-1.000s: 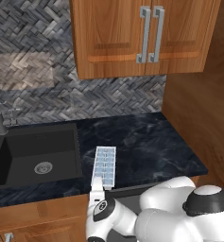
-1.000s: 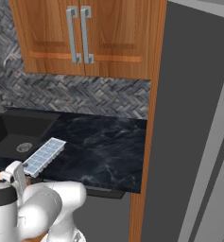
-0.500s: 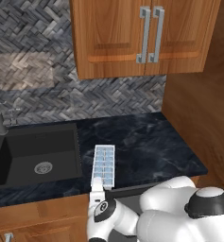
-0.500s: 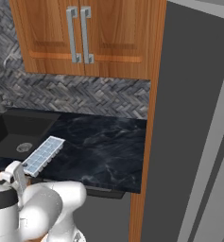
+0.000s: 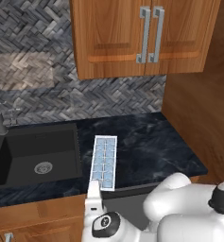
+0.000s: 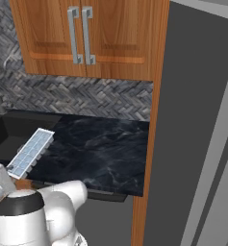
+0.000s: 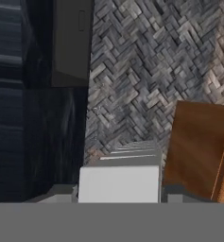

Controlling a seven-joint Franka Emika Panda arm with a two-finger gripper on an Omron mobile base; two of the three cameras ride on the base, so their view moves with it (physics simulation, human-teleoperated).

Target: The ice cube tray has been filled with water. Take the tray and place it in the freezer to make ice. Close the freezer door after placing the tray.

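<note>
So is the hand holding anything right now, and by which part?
Yes, the hand has closed on the ice cube tray, gripping its near short end, at the counter's front edge.

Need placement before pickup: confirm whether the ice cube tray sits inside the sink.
No, the ice cube tray is held above the dark counter beside the sink.

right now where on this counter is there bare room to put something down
The dark counter is bare from the ice cube tray across to the wooden side panel, and back to the herringbone backsplash. Left of the tray is the sink, so no flat room there. The tight spot is the front edge, where the gripper meets the tray.
</note>
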